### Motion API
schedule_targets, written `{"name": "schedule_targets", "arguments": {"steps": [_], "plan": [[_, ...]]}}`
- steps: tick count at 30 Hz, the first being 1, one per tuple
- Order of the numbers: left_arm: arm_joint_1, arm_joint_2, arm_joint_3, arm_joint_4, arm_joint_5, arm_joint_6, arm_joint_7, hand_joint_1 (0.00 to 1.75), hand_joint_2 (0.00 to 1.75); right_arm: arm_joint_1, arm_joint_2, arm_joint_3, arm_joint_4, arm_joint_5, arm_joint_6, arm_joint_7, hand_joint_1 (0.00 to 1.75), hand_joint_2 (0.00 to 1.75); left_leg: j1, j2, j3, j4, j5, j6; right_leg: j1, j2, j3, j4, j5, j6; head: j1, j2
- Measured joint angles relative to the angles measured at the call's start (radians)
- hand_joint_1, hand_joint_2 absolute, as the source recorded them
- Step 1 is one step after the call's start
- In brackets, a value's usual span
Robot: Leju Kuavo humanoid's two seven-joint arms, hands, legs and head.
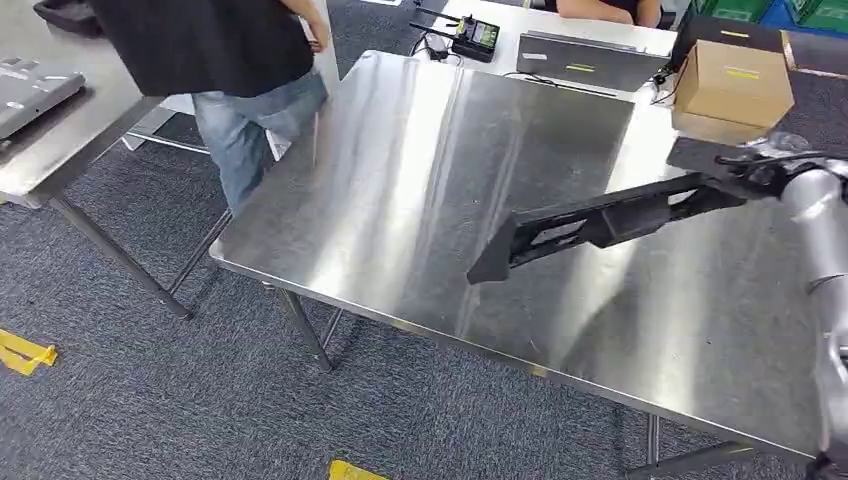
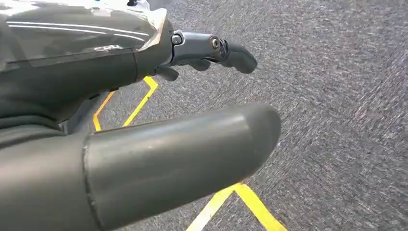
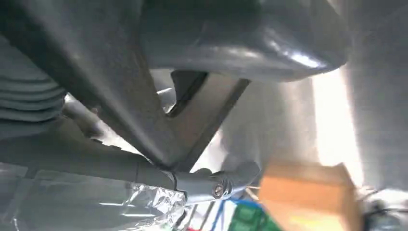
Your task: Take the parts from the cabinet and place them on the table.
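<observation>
- Part (image 1: 600,225): long black plastic piece with a ribbed, open-frame body and a wedge tip, held above the steel table (image 1: 420,170), not touching it.
- Long axis runs from the right hand (image 1: 765,172) at the table's right side out toward the table middle; free tip points to the robot's left and sits lower than the gripped end.
- Right hand grips the part at its far right end; in the right wrist view the thumb and fingers wrap a dark angled strut (image 3: 144,120) of it. So the whole length cantilevers off that one grip.
- Left hand (image 2: 202,53) hangs over grey carpet (image 2: 337,96) with yellow floor tape (image 2: 139,103); fingers loosely curled, holding nothing. Right arm is the one over the table.
- Table: brushed stainless, glossy, streaky reflections, looks slick, so the part may slide on set-down.
- Judgement: lower so the tip lands first, then lay the rest flat.
- Cardboard box (image 1: 733,90) and a laptop (image 1: 590,60) sit beyond the far edge; a person (image 1: 230,70) stands at the table's far left corner.
</observation>
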Motion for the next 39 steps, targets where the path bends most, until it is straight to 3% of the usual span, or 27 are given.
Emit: {"name": "schedule_targets", "arguments": {"steps": [4, 7, 10, 12, 16, 39], "plan": [[0.001, -0.003, 0.001, 0.000, 0.000, 0.002, 0.000, 0.00, 0.00, 0.038, 0.084, -0.002, 0.034, -0.022, -0.029, 0.005, 0.00, 0.00, 0.000, -0.001, 0.000, 0.000, 0.001, 0.000, 0.001, -0.002, 0.000, 0.000, 0.000, 0.000, 0.000, 0.000], [0.001, -0.003, 0.001, 0.000, 0.000, 0.003, 0.002, 0.00, 0.00, 0.046, 0.113, -0.002, 0.050, -0.017, -0.035, 0.010, 0.00, 0.00, 0.000, -0.004, -0.001, 0.000, 0.001, 0.000, 0.001, -0.004, 0.000, 0.000, 0.000, 0.000, 0.000, 0.000], [0.001, -0.004, 0.008, 0.000, 0.004, 0.004, 0.002, 0.00, 0.00, 0.046, 0.147, -0.003, 0.060, 0.018, -0.116, 0.067, 0.00, 0.00, 0.000, -0.003, -0.002, 0.000, 0.001, 0.000, 0.001, -0.003, -0.001, 0.000, 0.000, 0.000, 0.000, 0.000], [0.001, -0.004, 0.009, 0.000, -0.003, 0.008, 0.008, 0.00, 0.00, 0.046, 0.162, -0.025, 0.065, -0.026, -0.056, 0.048, 0.00, 0.00, 0.000, -0.002, -0.002, 0.000, 0.000, 0.000, 0.001, -0.003, -0.001, 0.000, 0.000, 0.000, 0.000, 0.000], [-0.001, -0.005, 0.010, 0.000, -0.005, 0.011, 0.019, 0.00, 0.00, 0.045, 0.196, -0.061, 0.071, -0.030, -0.052, 0.053, 0.00, 0.00, 0.000, -0.004, -0.001, 0.000, 0.000, 0.000, 0.001, -0.003, -0.001, 0.000, 0.000, 0.000, 0.000, 0.000], [-0.001, -0.006, 0.010, 0.000, -0.005, 0.011, 0.021, 0.00, 0.00, 0.041, 0.226, -0.095, 0.081, -0.030, -0.048, 0.060, 0.00, 0.00, 0.000, -0.002, 0.000, 0.000, 0.000, 0.000, 0.001, -0.002, 0.000, 0.000, 0.000, 0.000, 0.000, 0.000]]}}
